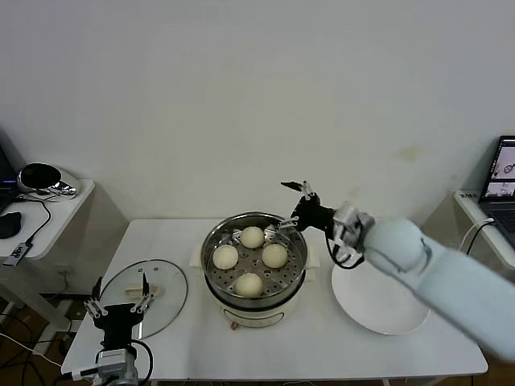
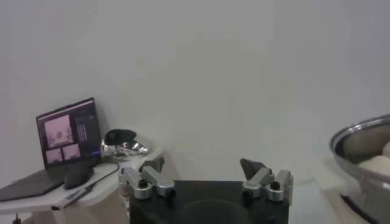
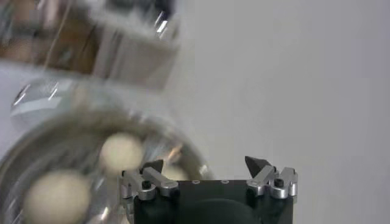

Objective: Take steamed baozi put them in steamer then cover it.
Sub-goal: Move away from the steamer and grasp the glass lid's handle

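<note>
The steamer (image 1: 217, 273) stands mid-table with its perforated tray showing. Four steamed baozi lie on the tray: far (image 1: 252, 236), left (image 1: 225, 256), right (image 1: 274, 255), near (image 1: 249, 284). The cover (image 1: 165, 281) lies flat on the table left of the steamer. My right gripper (image 1: 288, 207) is open and empty, just above the steamer's far right rim; its wrist view (image 3: 204, 164) shows three baozi (image 3: 122, 151) below it. My left gripper (image 1: 121, 289) is open and empty over the cover's near left edge. In its wrist view (image 2: 201, 165) the steamer (image 2: 362, 137) is off to one side.
An empty flat white plate (image 1: 378, 301) lies right of the steamer under my right arm. A side table with a shiny object (image 1: 44, 181) stands at the left. A laptop (image 1: 503, 173) sits at the right edge.
</note>
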You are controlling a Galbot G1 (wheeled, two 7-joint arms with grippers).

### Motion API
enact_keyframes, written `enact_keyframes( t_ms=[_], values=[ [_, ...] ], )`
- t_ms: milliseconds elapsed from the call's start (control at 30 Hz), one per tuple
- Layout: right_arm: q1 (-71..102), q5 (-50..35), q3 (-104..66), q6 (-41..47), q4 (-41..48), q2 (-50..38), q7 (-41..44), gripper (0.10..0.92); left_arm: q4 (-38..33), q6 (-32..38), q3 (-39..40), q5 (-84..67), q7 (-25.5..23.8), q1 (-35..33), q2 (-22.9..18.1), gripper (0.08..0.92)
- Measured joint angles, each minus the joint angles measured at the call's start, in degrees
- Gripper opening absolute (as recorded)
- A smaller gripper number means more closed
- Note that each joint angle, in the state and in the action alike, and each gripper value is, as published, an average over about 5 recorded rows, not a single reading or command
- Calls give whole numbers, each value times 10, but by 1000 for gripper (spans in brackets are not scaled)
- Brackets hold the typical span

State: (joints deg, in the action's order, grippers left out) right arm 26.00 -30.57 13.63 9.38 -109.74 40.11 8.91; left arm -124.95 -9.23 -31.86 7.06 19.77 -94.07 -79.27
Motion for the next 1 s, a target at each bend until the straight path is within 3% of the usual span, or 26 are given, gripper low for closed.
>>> enact_keyframes(
  t_ms=[467, 733, 1000],
  values=[
    [458, 81, -486, -125, -39, 213, 4, 823, 68, 25, -46, 240, -16, -27, 36, 823],
    [555, 92, -658, -153, -32, 288, -16, 823, 122, 49, -82, 456, -24, -43, 84, 823],
    [603, 100, -714, -167, -32, 332, -29, 823, 204, 73, -74, 603, -35, 1, 134, 823]
  ],
)
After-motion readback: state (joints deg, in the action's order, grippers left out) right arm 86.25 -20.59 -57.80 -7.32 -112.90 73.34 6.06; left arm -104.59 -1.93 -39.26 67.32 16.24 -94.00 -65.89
